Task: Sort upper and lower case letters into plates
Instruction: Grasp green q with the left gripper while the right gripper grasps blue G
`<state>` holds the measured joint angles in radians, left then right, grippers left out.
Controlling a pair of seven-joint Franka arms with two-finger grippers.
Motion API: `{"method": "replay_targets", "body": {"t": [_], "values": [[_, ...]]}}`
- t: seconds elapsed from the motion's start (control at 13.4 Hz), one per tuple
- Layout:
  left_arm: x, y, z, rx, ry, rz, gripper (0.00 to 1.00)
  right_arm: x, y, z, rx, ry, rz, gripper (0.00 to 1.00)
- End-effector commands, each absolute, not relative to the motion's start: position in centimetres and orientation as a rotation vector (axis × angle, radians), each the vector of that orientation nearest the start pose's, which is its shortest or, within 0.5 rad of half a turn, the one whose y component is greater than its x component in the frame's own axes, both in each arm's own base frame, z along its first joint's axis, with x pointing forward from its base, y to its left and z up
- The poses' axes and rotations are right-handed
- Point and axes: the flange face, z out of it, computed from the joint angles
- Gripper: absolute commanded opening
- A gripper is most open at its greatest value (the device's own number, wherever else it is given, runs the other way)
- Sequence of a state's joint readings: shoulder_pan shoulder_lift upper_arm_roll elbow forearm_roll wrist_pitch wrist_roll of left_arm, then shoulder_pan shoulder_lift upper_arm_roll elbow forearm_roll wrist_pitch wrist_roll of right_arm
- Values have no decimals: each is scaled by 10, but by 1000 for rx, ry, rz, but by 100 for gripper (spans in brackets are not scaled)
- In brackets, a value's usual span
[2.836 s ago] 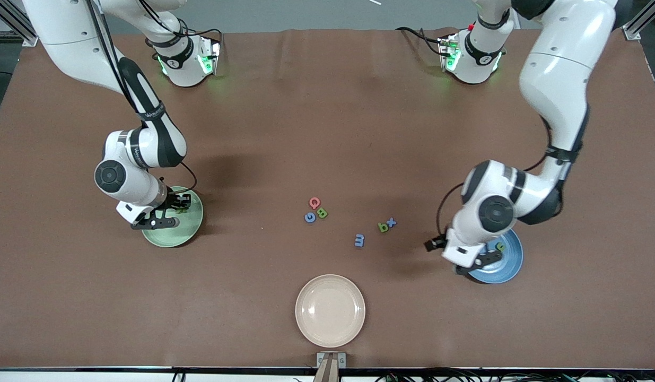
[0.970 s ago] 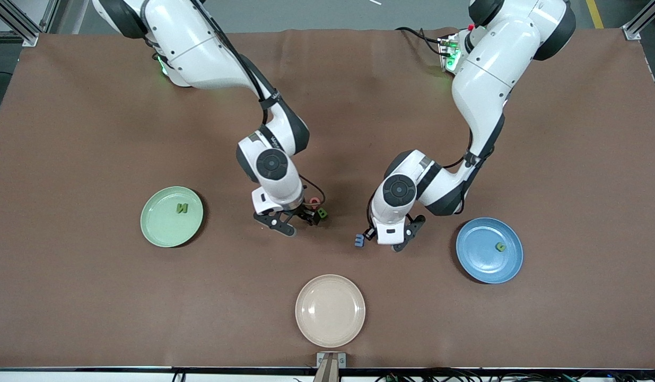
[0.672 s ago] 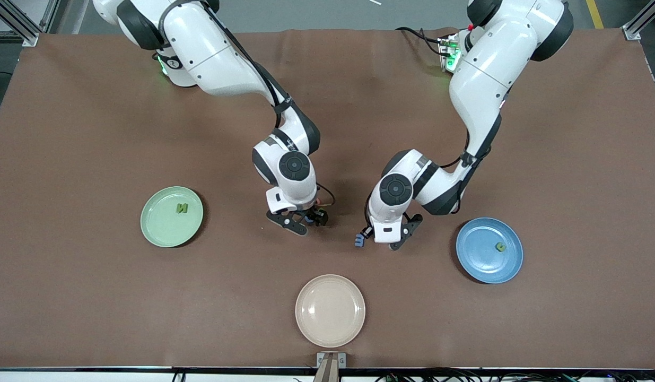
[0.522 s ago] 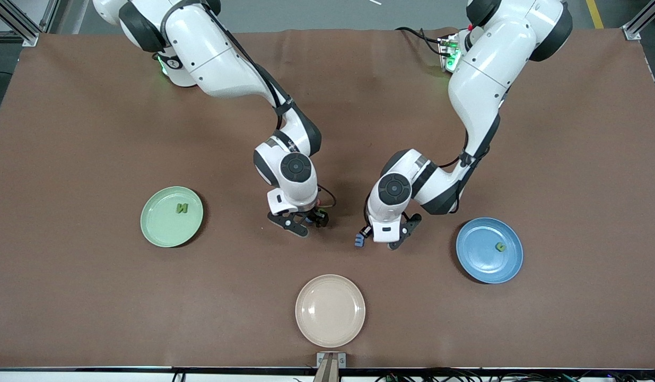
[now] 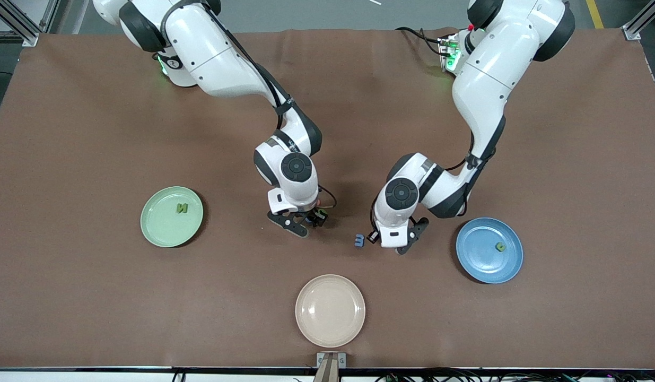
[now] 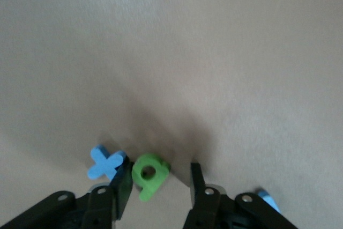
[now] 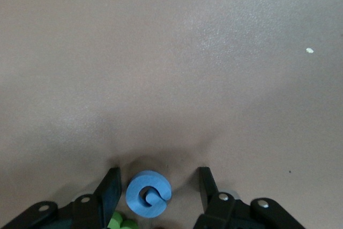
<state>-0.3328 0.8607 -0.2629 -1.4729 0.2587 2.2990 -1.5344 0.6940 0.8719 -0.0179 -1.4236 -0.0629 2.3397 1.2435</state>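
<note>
My right gripper [image 7: 159, 183] is down on the table with its jaws open around the blue G [image 7: 149, 193], a gap on each side; the green B [image 7: 119, 222] lies against it. In the front view that gripper [image 5: 307, 218] covers this cluster. My left gripper [image 6: 161, 172] is open astride a small green letter [image 6: 150, 174]; one finger [image 6: 122, 183] touches it and the other stands apart. The blue x [image 6: 107, 163] lies just outside that finger. The blue m [image 5: 359, 240] lies beside the left gripper [image 5: 394, 241]. The pale green plate [image 5: 160, 228] holds a green N [image 5: 182, 208]. The blue plate [image 5: 481, 262] holds a small green letter [image 5: 500, 246].
A cream-beige plate [image 5: 330, 329] sits near the front camera at mid-table. Both forearms lean in over the middle of the brown mat, their hands about a plate's width apart.
Both grippers left their plates and came down at the loose letters. Over the last second both pairs of jaws narrowed, and the left hand shifted slightly toward the blue plate.
</note>
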Motion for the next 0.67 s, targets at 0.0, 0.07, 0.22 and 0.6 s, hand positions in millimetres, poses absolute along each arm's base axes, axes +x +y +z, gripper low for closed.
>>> {"method": "replay_targets", "body": {"t": [0.0, 0.07, 0.22, 0.6], "values": [[615, -369, 174, -2860, -1287, -11, 38, 562, 465, 174, -3043, 816, -118, 45], [615, -369, 175, -2862, -1287, -11, 32, 563, 464, 174, -3046, 807, -118, 35], [613, -372, 171, -2862, -1275, -6, 24, 564, 463, 176, -3042, 816, -119, 9], [618, -372, 188, -2878, -1279, -35, 1, 603, 385, 208, -3108, 724, -41, 0]]}}
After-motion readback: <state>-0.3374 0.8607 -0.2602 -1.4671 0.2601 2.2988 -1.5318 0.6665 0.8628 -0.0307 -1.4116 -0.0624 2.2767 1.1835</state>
